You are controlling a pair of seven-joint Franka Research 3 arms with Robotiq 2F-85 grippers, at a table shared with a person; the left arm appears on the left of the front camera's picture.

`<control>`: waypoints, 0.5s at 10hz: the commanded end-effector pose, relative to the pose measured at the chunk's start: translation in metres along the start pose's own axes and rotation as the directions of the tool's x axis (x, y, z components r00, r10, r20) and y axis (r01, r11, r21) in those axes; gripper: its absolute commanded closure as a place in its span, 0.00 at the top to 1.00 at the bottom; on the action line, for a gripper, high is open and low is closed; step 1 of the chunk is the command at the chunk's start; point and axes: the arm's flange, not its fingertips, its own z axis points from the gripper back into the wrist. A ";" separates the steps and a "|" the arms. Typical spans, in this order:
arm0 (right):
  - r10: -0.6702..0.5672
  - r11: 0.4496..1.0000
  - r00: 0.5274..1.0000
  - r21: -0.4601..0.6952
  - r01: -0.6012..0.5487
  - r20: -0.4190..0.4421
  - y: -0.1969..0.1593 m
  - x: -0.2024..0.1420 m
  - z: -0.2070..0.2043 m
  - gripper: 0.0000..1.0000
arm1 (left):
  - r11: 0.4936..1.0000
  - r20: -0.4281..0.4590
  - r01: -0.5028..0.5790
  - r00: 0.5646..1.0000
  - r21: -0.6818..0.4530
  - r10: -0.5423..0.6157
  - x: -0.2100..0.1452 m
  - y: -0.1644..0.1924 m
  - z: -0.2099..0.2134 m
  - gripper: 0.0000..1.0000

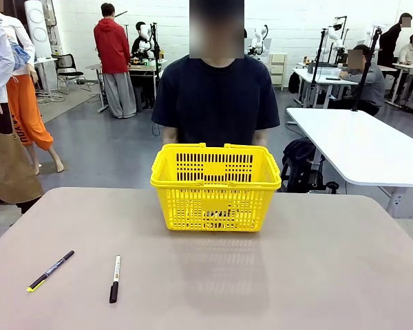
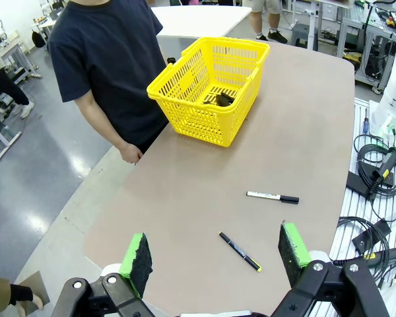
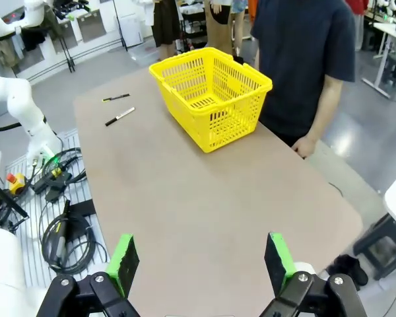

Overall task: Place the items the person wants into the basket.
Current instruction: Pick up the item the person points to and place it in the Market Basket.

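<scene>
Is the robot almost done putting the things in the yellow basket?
It looks nearly done. A dark item already lies inside the yellow basket; I can't tell what else is in there. Nothing is in hand: the left gripper and right gripper have open jaws. Two marker pens lie on the table.

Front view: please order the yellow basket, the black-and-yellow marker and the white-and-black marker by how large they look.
1. Yellow basket, by far the largest.
2. Black-and-yellow marker: it looks longer than the other marker.
3. White-and-black marker.
</scene>
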 end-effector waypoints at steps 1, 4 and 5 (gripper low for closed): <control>0.020 1.000 1.000 0.006 -0.020 0.013 -0.001 0.003 0.000 1.00 | 1.000 0.015 0.018 1.000 -0.004 -0.018 -0.001 0.000 0.001 1.00; 0.020 1.000 1.000 0.006 -0.020 0.013 -0.001 0.003 0.000 1.00 | 1.000 0.015 0.018 1.000 -0.004 -0.018 -0.001 0.000 0.001 1.00; 0.020 1.000 1.000 0.006 -0.020 0.013 -0.001 0.003 0.000 1.00 | 1.000 0.015 0.018 1.000 -0.004 -0.018 -0.001 0.000 0.001 1.00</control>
